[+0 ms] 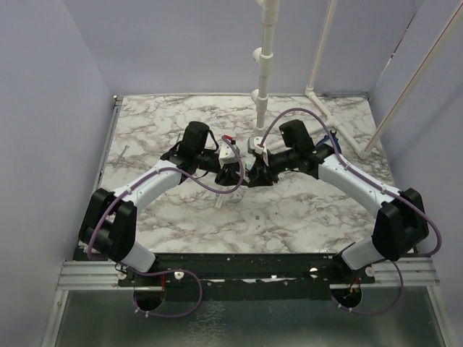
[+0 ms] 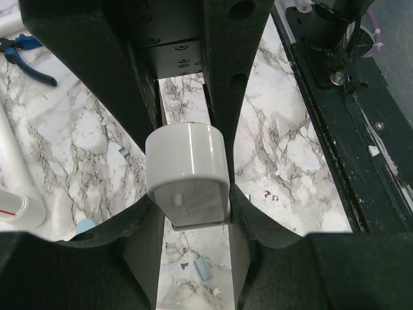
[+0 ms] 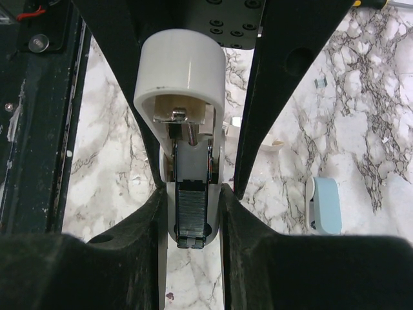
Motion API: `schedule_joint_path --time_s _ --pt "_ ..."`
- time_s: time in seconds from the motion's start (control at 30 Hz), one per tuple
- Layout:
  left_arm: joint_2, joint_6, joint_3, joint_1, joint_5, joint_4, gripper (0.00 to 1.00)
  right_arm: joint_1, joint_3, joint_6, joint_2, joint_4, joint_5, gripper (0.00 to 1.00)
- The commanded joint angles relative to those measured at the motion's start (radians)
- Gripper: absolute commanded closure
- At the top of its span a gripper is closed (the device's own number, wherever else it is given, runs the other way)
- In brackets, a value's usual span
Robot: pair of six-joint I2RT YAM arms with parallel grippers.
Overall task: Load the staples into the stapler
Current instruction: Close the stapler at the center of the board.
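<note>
My right gripper point(image 3: 191, 216) clamps the small white plastic stapler point(image 3: 181, 71) by its flat sides, my left gripper point(image 2: 190, 216) a rounded white piece point(image 2: 187, 158). I judge the stapler light, slick and rigid.

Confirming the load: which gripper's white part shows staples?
The stapler in the right gripper: grey staples show inside it; the white piece in the left gripper shows none.
</note>
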Motion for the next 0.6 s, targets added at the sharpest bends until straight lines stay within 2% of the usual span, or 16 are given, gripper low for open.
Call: schedule_joint_path --time_s 0.0,0.1,0.2,0.3,0.57 --pt "-0.008 -0.019 0.033 0.004 0.003 -0.023 1.0 -0.001 0.004 0.041 0.017 0.031 0.045 0.93" --pt "-0.018 -0.017 0.029 0.004 -0.036 -0.023 1.0 -0.001 -0.026 0.088 -0.01 0.093 0.103 0.9" --pt "-0.036 0.005 0.017 0.004 -0.091 -0.028 1.0 -0.001 -0.051 0.155 -0.041 0.142 0.162 0.71" --pt "-0.038 0.009 0.016 0.003 -0.116 -0.032 1.0 -0.002 -0.028 0.198 -0.046 0.124 0.203 0.59" --pt "-0.023 -0.003 0.028 -0.015 -0.118 -0.035 1.0 -0.003 0.007 0.245 -0.046 0.122 0.197 0.45"
